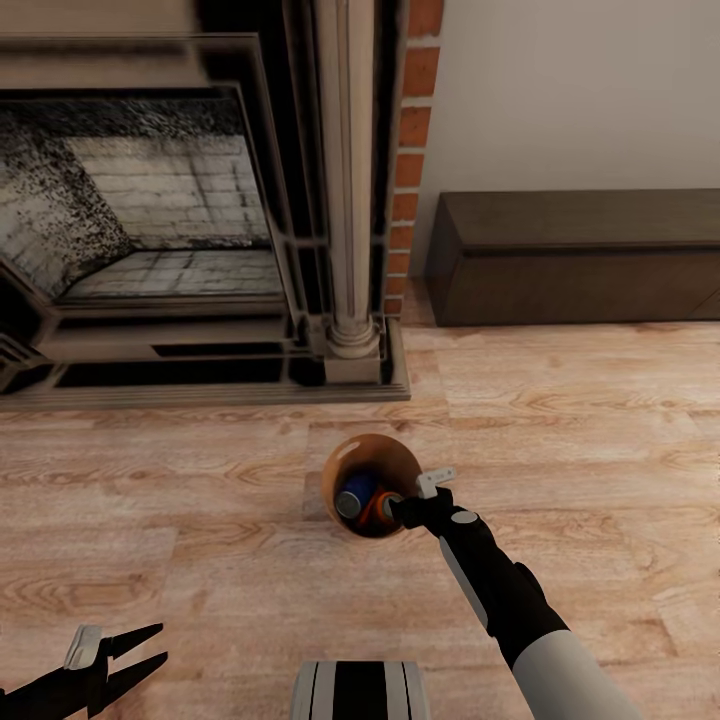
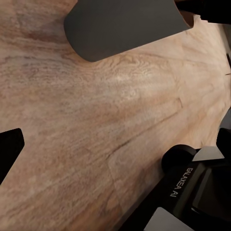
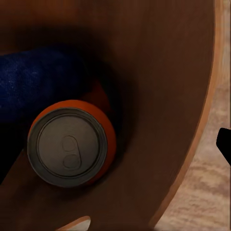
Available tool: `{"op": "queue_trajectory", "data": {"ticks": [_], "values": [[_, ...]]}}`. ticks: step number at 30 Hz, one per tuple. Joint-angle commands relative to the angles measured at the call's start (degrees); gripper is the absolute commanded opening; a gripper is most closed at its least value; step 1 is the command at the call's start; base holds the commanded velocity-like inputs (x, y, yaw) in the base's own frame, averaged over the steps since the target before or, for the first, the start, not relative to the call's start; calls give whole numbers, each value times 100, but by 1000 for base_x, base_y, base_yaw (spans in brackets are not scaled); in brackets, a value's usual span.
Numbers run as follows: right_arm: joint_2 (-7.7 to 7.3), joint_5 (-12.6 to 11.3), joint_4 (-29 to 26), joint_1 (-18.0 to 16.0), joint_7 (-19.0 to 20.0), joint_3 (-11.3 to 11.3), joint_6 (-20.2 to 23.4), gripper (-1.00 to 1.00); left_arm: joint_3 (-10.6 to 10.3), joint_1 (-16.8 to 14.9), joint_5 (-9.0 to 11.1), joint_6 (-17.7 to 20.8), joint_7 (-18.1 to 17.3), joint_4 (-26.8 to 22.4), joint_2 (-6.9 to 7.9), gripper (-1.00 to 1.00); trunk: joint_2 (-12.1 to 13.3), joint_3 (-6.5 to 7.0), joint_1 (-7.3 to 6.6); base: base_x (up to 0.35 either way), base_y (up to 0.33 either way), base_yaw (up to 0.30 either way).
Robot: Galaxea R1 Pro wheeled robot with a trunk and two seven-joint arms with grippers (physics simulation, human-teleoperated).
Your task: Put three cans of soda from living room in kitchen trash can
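Soda cans [image 3: 72, 144] lie unlabelled in the bin [image 1: 400, 470]; right pincer [image 1: 395, 508] empty, left pincer [image 1: 140, 655] apart.

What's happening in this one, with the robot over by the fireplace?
The right gripper is at the rim of the trash can, which stands on the wood floor in front of the fireplace. Inside the bin lie a dark blue soda can and an orange soda can; a third can is not clearly visible. The right gripper holds nothing. The left gripper hangs open and empty low over the floor.
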Motion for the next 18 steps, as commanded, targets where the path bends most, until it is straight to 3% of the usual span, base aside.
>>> {"op": "queue_trajectory", "data": {"ticks": [1,10,18], "values": [[0,0,0,0,0,0,0,100,-2,0,0,0,0,0,0,100,42,19,-23,0,0,0],[0,0,0,0,0,0,0,100,-7,0,0,2,0,0,0,100,403,180,-220,0,0,0],[0,0,8,0,0,0,0,100,2,0,0,2,0,0,0,100,443,198,-242,0,0,0]]}}
